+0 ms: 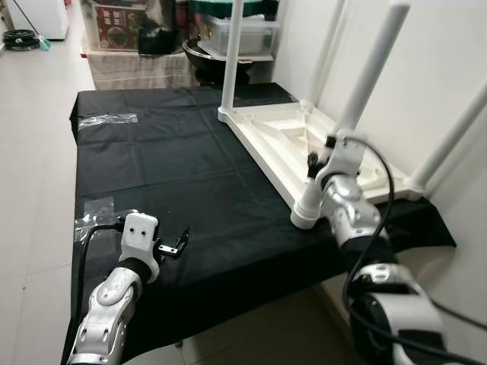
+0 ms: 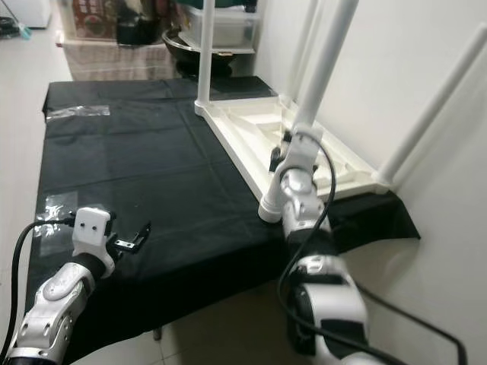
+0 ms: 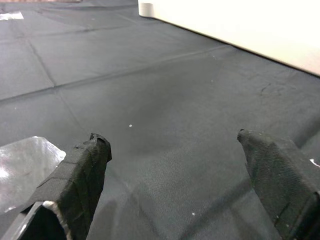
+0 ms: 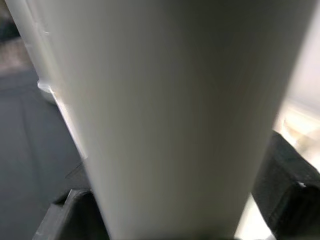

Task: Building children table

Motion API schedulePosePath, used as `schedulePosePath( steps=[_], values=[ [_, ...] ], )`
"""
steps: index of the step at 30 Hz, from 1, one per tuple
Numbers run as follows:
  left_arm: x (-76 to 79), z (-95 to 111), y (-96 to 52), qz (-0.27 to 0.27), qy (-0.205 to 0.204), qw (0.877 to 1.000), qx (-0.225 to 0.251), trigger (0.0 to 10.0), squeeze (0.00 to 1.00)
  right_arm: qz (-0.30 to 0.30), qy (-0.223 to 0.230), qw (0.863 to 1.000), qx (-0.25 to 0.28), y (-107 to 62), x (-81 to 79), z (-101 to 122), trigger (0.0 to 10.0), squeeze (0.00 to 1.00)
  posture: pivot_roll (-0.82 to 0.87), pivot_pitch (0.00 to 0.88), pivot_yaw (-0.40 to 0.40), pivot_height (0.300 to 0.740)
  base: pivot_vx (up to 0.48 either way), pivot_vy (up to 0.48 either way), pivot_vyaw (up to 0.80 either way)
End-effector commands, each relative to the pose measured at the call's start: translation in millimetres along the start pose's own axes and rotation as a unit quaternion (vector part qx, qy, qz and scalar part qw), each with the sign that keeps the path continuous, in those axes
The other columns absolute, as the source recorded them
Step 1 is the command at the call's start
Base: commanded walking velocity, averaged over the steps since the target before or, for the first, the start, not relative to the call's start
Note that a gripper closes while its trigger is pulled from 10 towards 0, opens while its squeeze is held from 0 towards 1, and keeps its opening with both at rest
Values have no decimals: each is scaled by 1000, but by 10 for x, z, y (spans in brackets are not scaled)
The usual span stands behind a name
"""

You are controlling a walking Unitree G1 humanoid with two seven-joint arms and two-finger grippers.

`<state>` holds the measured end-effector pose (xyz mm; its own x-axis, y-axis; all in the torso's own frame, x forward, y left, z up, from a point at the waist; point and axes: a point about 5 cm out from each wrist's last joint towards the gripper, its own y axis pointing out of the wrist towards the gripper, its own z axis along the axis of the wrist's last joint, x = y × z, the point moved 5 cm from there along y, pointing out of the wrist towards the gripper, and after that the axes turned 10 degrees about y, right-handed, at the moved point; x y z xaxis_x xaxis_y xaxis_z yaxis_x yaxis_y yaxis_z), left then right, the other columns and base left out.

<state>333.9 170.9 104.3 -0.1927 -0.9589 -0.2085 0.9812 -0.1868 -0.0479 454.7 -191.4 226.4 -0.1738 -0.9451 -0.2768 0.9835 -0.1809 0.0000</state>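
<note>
A white children's table (image 1: 281, 137) lies upside down on a black cloth (image 1: 175, 175), along the right side by the wall. Its legs point up. My right gripper (image 1: 324, 154) is open around the near corner leg (image 1: 365, 84), low on it, just above the socket (image 1: 306, 213). In the right wrist view that leg (image 4: 175, 115) sits between the two black fingers (image 4: 292, 192). My left gripper (image 1: 176, 245) hovers open over bare cloth at the front left, holding nothing. In the left wrist view its fingertips (image 3: 92, 160) stand wide apart.
Another table leg (image 1: 232, 53) rises at the far corner and two more (image 1: 453, 137) stand against the wall. Clear tape patches (image 1: 106, 119) lie on the cloth's left side. Boxes and a shelf (image 1: 228, 34) stand behind. The cloth's front edge (image 1: 251, 293) hangs above the floor.
</note>
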Motion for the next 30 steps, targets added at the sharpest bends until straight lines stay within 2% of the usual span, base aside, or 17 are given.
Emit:
schedulePosePath(
  steps=[1, 3, 4, 5, 6, 8, 9, 10, 14, 17, 18, 19, 21, 22, 27, 28, 30],
  values=[
    [36, -57, -30, -3, 0, 1000, -6, 10000, 0, 171, -13, 984, 47, 40, -278, 505, 10000, 0, 37, 0, -137, 740, 0, 0, 0],
    [36, -57, -30, -3, 0, 1000, -6, 10000, 0, 171, -13, 984, 47, 40, -278, 505, 10000, 0, 37, 0, -137, 740, 0, 0, 0],
    [51, -60, -27, -4, 0, 1000, -6, 10000, 0, 328, -47, 943, 33, -122, -516, 600, 10000, 0, 35, 0, -137, 740, 0, 0, 0],
    [51, -60, -27, -4, 0, 1000, -6, 10000, 0, 328, -47, 943, 33, -122, -516, 600, 10000, 0, 35, 0, -137, 740, 0, 0, 0],
    [55, -57, -19, -5, -1, 1000, -5, 10000, 0, 414, -85, 906, 3, -260, -566, 494, 10000, 0, 33, 0, -136, 740, 0, 0, 0],
    [55, -57, -19, -5, -1, 1000, -5, 10000, 0, 414, -85, 906, 3, -260, -566, 494, 10000, 0, 33, 0, -136, 740, 0, 0, 0],
    [62, -51, -7, -6, 0, 1000, -4, 10000, 0, 450, -121, 885, -29, -328, -543, 357, 10000, 0, 37, 0, -138, 740, 0, 0, 0],
    [67, -44, 5, -7, 0, 1000, -4, 10000, 0, 471, -131, 870, -61, -362, -536, 234, 10000, 0, 38, 0, -134, 740, 0, 0, 0],
    [72, -23, 25, -10, 2, 1000, 0, 10000, 0, 486, -139, 854, -128, -371, -641, -71, 10000, 0, 45, 0, -138, 740, 0, 0, 0],
    [65, -23, 24, -9, 3, 1000, 0, 10000, 0, 482, -137, 855, -133, -358, -676, -101, 9961, 0, 54, 0, -144, 740, 0, 0, 0],
    [53, -21, 18, -8, 3, 1000, 0, 10000, 0, 470, -125, 863, -136, -321, -733, -118, 4000, 0, 58, 0, -147, 740, 0, 0, 0],
    [49, -23, 6, -6, 4, 1000, 0, 10000, 0, 463, -105, 869, -139, -303, -808, -136, 3725, 0, 61, 0, -146, 740, 0, 0, 0],
    [49, -23, 6, -6, 4, 1000, 0, 10000, 0, 463, -105, 869, -139, -303, -808, -136, 3725, 0, 61, 0, -146, 740, 0, 0, 0],
    [51, -27, -6, -6, 3, 1000, 0, 10000, 0, 463, -94, 870, -141, -306, -869, -158, 4784, 0, 65, 0, -147, 740, 0, 0, 0],
    [56, -31, -16, -6, 3, 1000, -1, 10000, 0, 465, -80, 870, -141, -320, -933, -194, 4510, 0, 65, 0, -146, 740, 0, 0, 0],
    [57, -32, -21, -6, 3, 1000, -2, 10000, 0, 456, -59, 877, -138, -310, -963, -213, 0, 0, 65, 0, -147, 740, 0, 0, 0],
    [44, -32, -26, -6, 4, 1000, -3, 10000, 0, 380, -34, 914, -135, -195, -826, -285, 0, 0, 65, 0, -150, 740, 0, 0, 0]
  ],
)
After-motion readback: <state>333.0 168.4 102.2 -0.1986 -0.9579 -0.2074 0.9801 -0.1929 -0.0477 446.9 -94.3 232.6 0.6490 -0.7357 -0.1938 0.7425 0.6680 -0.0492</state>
